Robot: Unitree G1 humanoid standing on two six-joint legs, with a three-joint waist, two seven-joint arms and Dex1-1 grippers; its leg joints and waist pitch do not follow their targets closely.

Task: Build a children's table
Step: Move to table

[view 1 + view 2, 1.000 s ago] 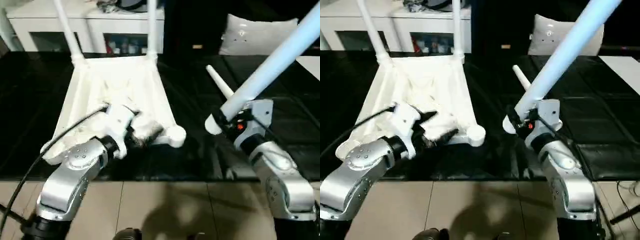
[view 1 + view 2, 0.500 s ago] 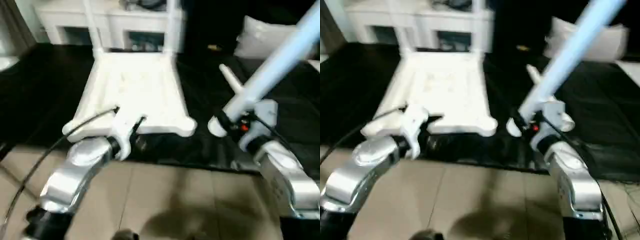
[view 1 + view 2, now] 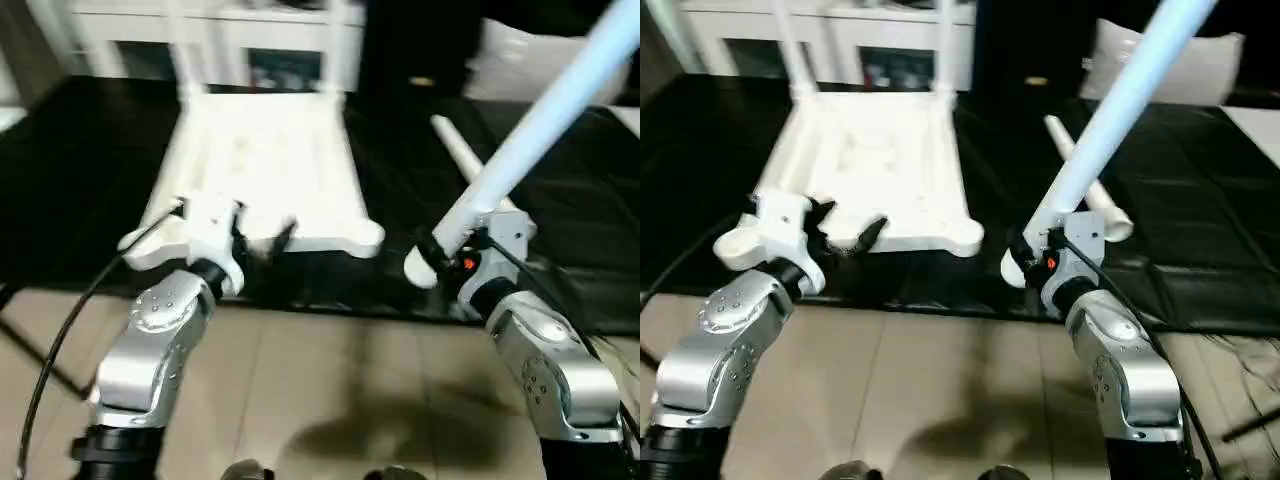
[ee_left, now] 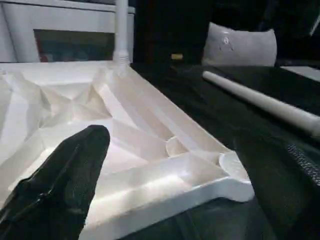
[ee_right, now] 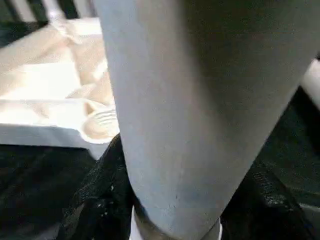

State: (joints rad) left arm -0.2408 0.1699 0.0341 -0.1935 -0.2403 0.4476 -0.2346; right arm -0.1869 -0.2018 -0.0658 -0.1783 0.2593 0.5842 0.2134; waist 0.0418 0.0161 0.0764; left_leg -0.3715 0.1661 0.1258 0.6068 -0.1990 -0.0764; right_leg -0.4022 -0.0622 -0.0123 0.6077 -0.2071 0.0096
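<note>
The children's table top (image 3: pixel 880 165) lies upside down on a black mat (image 3: pixel 1200 240), ribbed underside facing up, with two white legs (image 3: pixel 790 50) already standing upright in the two far corner sockets. The two near corner sockets are empty; the near right socket (image 3: pixel 965 238) sits at the edge of the mat closest to me. My left tool (image 3: pixel 845 232) hangs at the near edge of the table top with its two black fingers (image 4: pixel 65 185) spread wide apart, holding nothing; in the left wrist view one finger sits over the ribbed underside, but I cannot tell whether it touches the plastic. My right tool (image 3: pixel 1035 258) is clamped on a third leg (image 3: pixel 1120 100), gripping it close to its lower end; the leg slants upward and away to my right, and its lower end is just beside the near right socket but apart from it. In the right wrist view the held leg (image 5: pixel 200 100) stands in front of the threaded socket (image 5: pixel 100 125). A fourth leg (image 3: pixel 1085 175) lies flat on the mat to the right of the table top, behind the held leg. A white cabinet (image 3: pixel 840 40) stands beyond the table top, and a pale cushion (image 3: pixel 1180 65) rests at the far right.
</note>
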